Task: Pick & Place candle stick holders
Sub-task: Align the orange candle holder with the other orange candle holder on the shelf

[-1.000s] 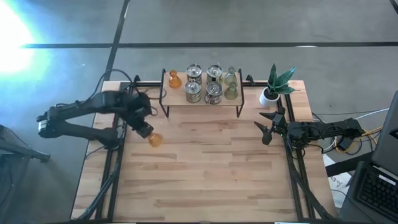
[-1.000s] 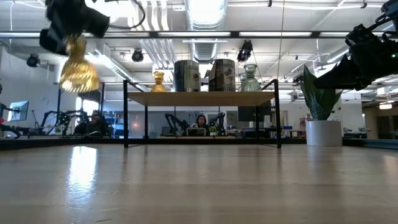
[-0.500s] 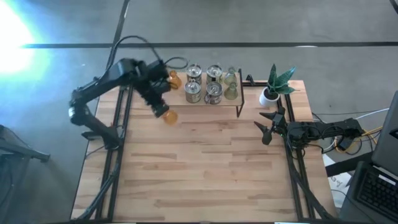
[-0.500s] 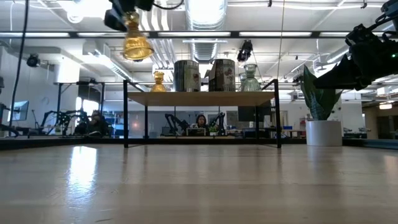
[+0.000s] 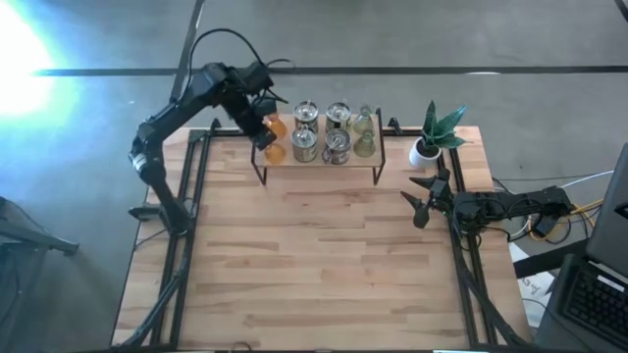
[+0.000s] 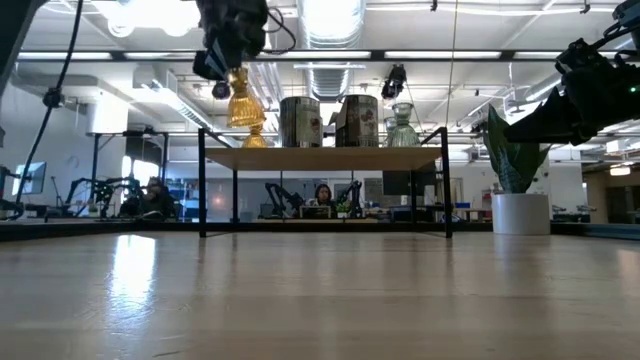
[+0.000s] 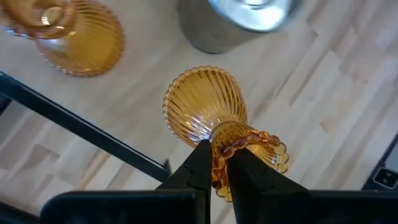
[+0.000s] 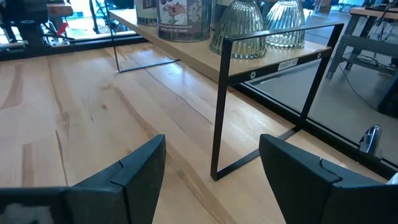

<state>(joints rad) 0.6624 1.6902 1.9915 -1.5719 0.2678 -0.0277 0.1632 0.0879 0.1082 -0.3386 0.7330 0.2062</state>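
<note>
pale wood planks make up the table (image 5: 324, 265), and a low shelf (image 5: 319, 161) on thin black legs is set near its far edge. an orange holder (image 7: 208, 112) is held upright over the left end of that shelf, pinched at its beaded neck by the closed left gripper (image 7: 216, 169), with the ribbed base pointing down.

a slip is judged the main risk: the glass is smooth and only the narrow neck is caught, so a jolt could let it twist or drop. a second orange holder (image 7: 78, 37) is already stood on the shelf just beside the landing spot, and a silvery tin (image 7: 239, 22) is close on the other side; either could be knocked if the held piece is lowered off line. the shelf's black frame rail (image 7: 81, 134) is also near, and a set-down too close to that edge could tip the piece off.

further along the shelf, more silvery tins (image 5: 337, 147) and pale green glass holders (image 5: 365, 145) are packed together. a potted plant (image 5: 432, 132) is placed beyond the shelf's right end. the right gripper (image 5: 424, 199) is parked near the table's right edge, fingers spread and empty.
</note>
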